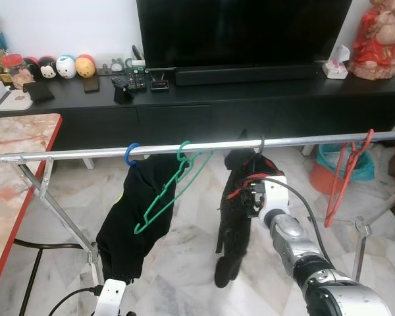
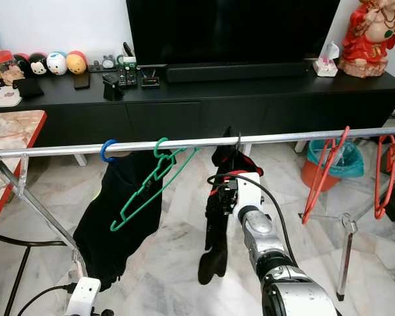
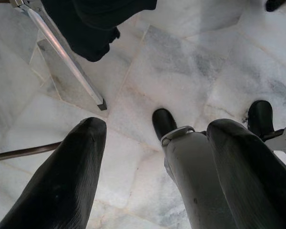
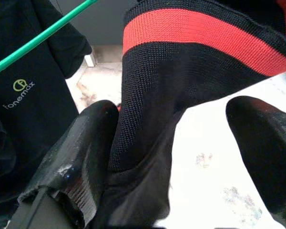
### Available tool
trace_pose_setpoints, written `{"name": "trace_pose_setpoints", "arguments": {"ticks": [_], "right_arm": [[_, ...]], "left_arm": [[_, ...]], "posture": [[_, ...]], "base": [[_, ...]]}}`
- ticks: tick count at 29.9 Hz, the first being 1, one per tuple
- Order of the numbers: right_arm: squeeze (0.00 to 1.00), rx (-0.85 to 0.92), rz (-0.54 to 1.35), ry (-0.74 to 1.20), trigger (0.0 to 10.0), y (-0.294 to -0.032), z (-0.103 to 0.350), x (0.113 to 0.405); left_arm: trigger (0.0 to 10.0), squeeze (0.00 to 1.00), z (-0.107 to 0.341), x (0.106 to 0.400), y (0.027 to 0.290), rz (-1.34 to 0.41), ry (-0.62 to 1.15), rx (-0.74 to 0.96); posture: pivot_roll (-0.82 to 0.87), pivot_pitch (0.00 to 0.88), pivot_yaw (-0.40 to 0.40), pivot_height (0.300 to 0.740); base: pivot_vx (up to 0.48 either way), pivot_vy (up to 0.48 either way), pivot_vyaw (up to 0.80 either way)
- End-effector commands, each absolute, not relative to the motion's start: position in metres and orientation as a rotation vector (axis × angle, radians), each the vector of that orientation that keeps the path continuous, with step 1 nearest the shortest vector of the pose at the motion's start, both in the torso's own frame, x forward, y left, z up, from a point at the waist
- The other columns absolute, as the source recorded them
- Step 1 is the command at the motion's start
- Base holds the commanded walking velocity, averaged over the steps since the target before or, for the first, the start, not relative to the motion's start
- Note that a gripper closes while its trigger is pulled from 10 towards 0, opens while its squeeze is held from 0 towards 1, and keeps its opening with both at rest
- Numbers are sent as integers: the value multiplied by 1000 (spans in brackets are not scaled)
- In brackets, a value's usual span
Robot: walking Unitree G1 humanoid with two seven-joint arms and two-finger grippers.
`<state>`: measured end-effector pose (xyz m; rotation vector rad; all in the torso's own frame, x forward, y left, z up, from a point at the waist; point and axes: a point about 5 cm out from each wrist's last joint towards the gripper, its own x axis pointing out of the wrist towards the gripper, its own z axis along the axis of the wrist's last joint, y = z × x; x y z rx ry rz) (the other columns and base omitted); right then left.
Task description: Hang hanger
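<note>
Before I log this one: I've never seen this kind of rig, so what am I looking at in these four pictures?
This is a wheeled robot with two silver arms ending in black two-finger grippers. The top two pictures come from cameras in its head, looking down at a metal clothes rail before a TV cabinet. On the rail hang a black shirt on a blue hook, an empty green hanger, a black garment with red trim, and red hangers. The other two pictures come from wrist cameras. The right gripper is raised to the black-and-red garment, fingers open around its cloth. The left gripper hangs low and open over the marble floor.
</note>
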<state>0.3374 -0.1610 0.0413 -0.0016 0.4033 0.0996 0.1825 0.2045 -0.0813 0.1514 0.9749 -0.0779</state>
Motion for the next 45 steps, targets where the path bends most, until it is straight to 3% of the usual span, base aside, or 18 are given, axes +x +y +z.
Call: {"name": "trace_pose_setpoints", "arguments": {"ticks": [1,26,27,28,39,40,45], "right_arm": [[0,-7,100,375,10000,-161,53,346],[0,-44,50,428,10000,-168,47,343],[0,-38,77,421,9176,-164,48,344],[0,-51,80,427,0,-163,47,344],[0,-53,88,475,0,-163,36,335],[0,-67,93,502,10000,-163,32,333],[0,-69,86,535,10000,-165,25,328]], "left_arm": [[10000,0,-83,179,204,-88,986,167],[10000,0,-84,177,205,-85,992,167],[10000,0,-84,177,205,-84,993,167],[10000,0,-84,176,205,-83,993,167],[10000,0,-86,174,203,-81,999,163],[10000,0,-86,174,203,-81,1000,163],[10000,0,-85,174,204,-78,999,162]], "posture": [[-112,0,-7,740],[-110,0,-9,740],[-110,0,-9,740],[-109,0,-11,740],[-107,0,-13,740],[-107,0,-14,740],[-107,0,-14,740]], "base": [[0,0,0],[0,0,0],[0,0,0],[0,0,0],[0,0,0],[0,0,0],[0,0,0]]}}
